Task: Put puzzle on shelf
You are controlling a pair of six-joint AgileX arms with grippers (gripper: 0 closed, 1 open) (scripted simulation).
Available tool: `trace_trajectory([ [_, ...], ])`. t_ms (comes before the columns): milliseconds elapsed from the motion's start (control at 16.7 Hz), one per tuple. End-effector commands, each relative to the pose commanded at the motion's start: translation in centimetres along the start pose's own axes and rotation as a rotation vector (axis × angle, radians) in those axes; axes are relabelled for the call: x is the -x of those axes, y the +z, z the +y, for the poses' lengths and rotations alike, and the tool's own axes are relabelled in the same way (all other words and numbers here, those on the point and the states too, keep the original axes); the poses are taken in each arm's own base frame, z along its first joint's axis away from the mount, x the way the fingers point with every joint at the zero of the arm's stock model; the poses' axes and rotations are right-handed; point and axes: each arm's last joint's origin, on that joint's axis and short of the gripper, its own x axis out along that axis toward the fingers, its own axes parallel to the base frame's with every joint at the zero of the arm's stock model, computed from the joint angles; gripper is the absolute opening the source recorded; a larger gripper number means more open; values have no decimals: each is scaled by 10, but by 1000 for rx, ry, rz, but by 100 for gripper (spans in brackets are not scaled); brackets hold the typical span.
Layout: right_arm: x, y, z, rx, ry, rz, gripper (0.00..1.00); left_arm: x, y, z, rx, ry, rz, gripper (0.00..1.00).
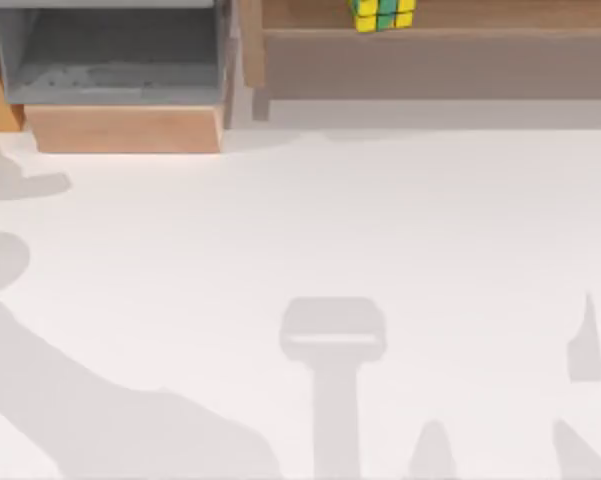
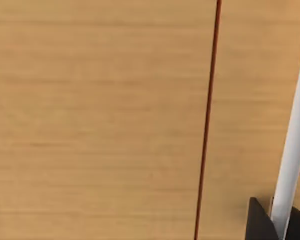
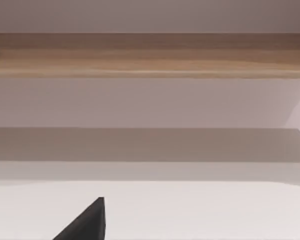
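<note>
A small cube puzzle (image 1: 383,14) with a grid of yellow, green and blue squares is being carried by the long light-brown wooden shelf (image 1: 450,45), whose raised front edge is running along the upper right of the top view. The puzzle is resting on the brown board at the top edge of that frame, a little right of centre and near the shelf's left end. A wooden-fronted box (image 1: 120,95) with a grey lining is being seen in the upper left of the frame, just beside the shelf. The white counter (image 1: 300,230) below them is being crossed by grey shadows (image 1: 332,340) of the arms.

In the right wrist view, a dark tip of the right gripper (image 3: 90,220) is being shown above the counter, well apart from the shelf's front edge (image 3: 150,57) ahead of it. In the left wrist view, a dark tip of the left gripper (image 2: 259,225) is being held close to a light wooden panel (image 2: 100,120). Whether either gripper is released or clenched cannot be told.
</note>
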Motion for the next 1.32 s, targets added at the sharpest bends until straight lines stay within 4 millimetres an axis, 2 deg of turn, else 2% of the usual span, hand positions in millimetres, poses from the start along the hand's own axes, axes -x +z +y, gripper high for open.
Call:
trace_trajectory([
  [240,0,0,0,0,0,0,100,-1,1,-1,1,-2,-1,0],
  [1020,0,0,0,0,0,0,100,-1,1,-1,1,-2,-1,98],
  [1320,0,0,0,0,0,0,100,-1,1,-1,1,-2,-1,100],
])
